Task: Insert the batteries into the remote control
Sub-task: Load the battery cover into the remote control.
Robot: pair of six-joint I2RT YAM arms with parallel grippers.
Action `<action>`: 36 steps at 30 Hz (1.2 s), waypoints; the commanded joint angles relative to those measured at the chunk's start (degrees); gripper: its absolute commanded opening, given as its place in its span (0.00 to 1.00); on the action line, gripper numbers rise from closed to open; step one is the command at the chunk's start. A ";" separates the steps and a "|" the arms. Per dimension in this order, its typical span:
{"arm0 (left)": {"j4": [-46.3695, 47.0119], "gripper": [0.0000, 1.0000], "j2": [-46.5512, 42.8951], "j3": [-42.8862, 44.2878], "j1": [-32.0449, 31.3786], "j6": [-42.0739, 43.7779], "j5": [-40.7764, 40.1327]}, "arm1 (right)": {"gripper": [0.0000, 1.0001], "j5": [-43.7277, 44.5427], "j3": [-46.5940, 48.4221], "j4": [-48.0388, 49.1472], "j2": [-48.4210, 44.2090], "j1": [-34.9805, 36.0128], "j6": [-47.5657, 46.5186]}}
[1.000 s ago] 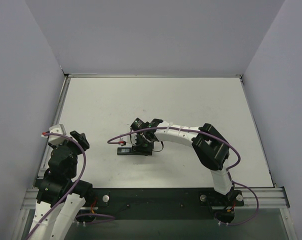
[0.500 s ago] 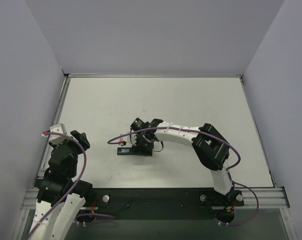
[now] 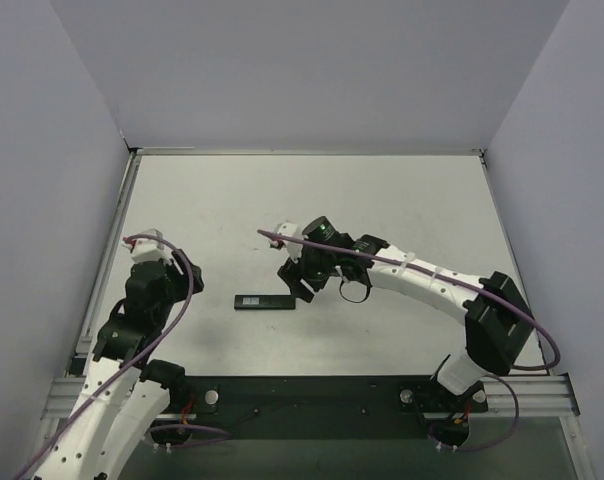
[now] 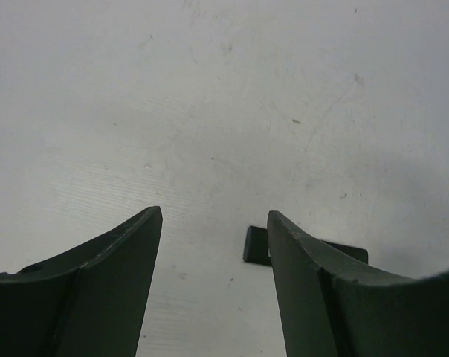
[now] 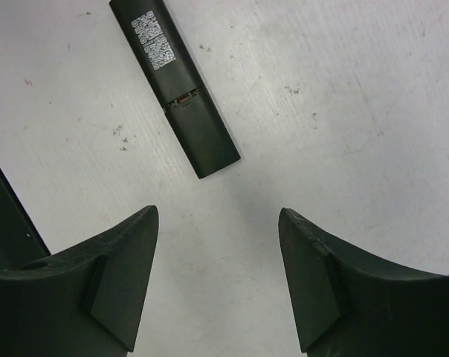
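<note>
Top view: the right arm [image 3: 422,280] has backed off the remote [image 3: 265,301], which now lies alone on the surface [image 3: 402,200]. The right jaws hang just right of the remote, and the left arm [image 3: 142,300] has swung in toward it.

Left wrist: left jaws spread and empty, with the remote's end peeking past one finger.

Right wrist: right jaws spread and empty. The remote's back cover looks shut and no batteries are showing, so it's probably loaded.

White links [image 3: 427,283], black joints [image 3: 494,322] and looping purple cables [image 3: 193,283] on both arms.
</note>
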 commanded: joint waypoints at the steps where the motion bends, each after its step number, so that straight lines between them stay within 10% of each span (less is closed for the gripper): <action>1: 4.07 0.70 9.29 -2.02 0.23 -5.77 12.01 | 0.61 0.83 -5.52 6.61 -3.92 -1.48 18.88; 10: 13.91 0.72 23.98 -6.59 -2.49 -10.09 17.93 | 0.57 4.43 -11.77 14.01 -0.67 -0.86 40.86; 36: 21.92 0.71 39.47 -6.59 -10.32 -10.70 12.48 | 0.45 7.08 -6.76 14.54 9.35 -1.30 45.44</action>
